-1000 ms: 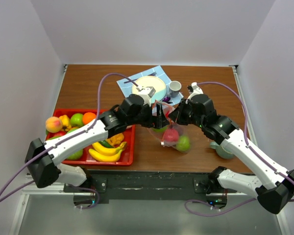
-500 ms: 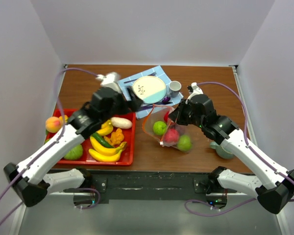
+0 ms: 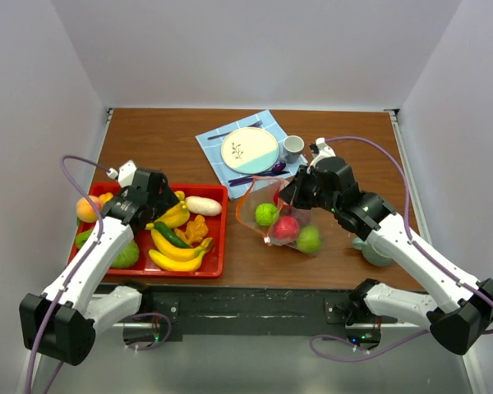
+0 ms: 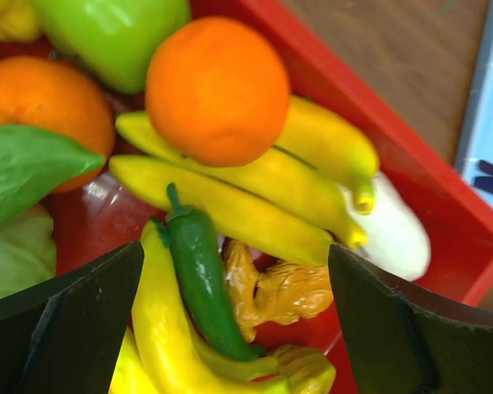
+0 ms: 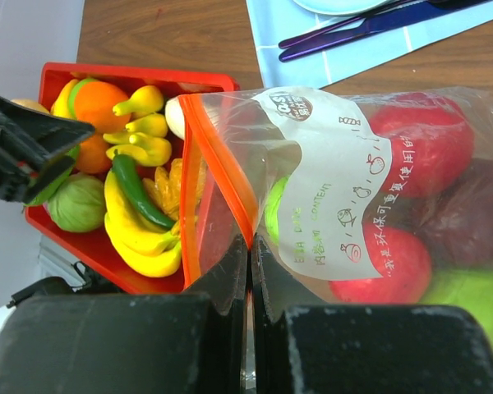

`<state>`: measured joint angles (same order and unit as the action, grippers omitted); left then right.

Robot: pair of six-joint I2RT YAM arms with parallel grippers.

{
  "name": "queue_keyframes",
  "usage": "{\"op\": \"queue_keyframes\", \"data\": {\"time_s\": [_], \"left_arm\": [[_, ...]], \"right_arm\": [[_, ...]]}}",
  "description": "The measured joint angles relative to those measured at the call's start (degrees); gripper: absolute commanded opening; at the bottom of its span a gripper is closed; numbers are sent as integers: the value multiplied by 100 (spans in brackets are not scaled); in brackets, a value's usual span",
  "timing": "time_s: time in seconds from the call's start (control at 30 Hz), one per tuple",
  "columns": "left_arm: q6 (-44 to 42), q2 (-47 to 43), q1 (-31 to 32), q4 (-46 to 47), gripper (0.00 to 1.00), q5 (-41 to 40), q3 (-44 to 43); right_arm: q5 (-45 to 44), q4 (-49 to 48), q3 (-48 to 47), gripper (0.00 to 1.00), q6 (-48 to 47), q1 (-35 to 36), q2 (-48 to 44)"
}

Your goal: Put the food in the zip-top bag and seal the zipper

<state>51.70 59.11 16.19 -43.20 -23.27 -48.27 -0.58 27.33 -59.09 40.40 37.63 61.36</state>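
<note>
1. The table (image 3: 148,139) carries everything. A red tray (image 3: 223,234) sits at its near-left, and I place the rest from that tray.
2. The tray holds most of the food: bananas (image 4: 255,197), an orange (image 4: 218,90), a chili (image 4: 201,279), a peach (image 3: 88,208) at its far-left edge, and more besides.
3. The bag (image 5: 329,164) lies just right of the tray, with its mouth gaping toward it.
4. The left claw (image 4: 234,316) hangs over the tray's middle. Its fingers are spread wide and hold nothing. The bananas and chili lie under the gap.
5. The right claw (image 5: 249,246), right of the tray, is clamped tight on the bag's mouth edge, propping it open.
6. From above, 3 apples (image 3: 267,214) show inside the bag, 2 green and 1 red. The wrist view hints at more behind them.
7. The zipper (image 5: 222,176), on the bag's tray-facing side, stands parted. I cannot find its slider for sure.
8. My reading is that filling is partly done. Many pieces wait in the tray, and sealing has not begun.
</note>
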Motion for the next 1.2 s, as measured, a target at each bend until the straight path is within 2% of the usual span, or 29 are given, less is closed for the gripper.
{"op": "queue_keyframes", "data": {"time_s": [0.17, 0.23, 0.37, 0.5, 0.67, 0.93, 1.07, 1.1, 1.13, 1.2], "left_arm": [[339, 46, -26, -125, 100, 11, 382], [439, 46, -33, -116, 97, 11, 505], [538, 63, -33, -63, 79, 11, 713], [579, 173, -33, 57, 71, -7, 782], [581, 365, -39, 229, 65, -125, 785], [573, 509, -39, 339, 60, -236, 782], [549, 507, -39, 326, 64, -289, 756], [527, 507, -39, 328, 68, -310, 741], [505, 505, -39, 323, 78, -343, 708], [463, 505, -39, 321, 84, -431, 597]], "right_arm": [[35, -59, 85, 0, 2, -2, -4], [48, -125, 133, 0, 4, -2, -4], [98, -184, 170, 0, 7, -2, -4], [146, -219, 195, 0, 9, -2, -4], [160, -238, 227, 0, 11, -2, -4], [160, -254, 256, 0, 13, -2, -44], [160, -256, 289, 0, 15, -2, -55], [160, -258, 295, 0, 20, 0, -57], [160, -260, 297, 0, 24, -2, -57], [162, -262, 299, 0, 33, 0, -57]]}}
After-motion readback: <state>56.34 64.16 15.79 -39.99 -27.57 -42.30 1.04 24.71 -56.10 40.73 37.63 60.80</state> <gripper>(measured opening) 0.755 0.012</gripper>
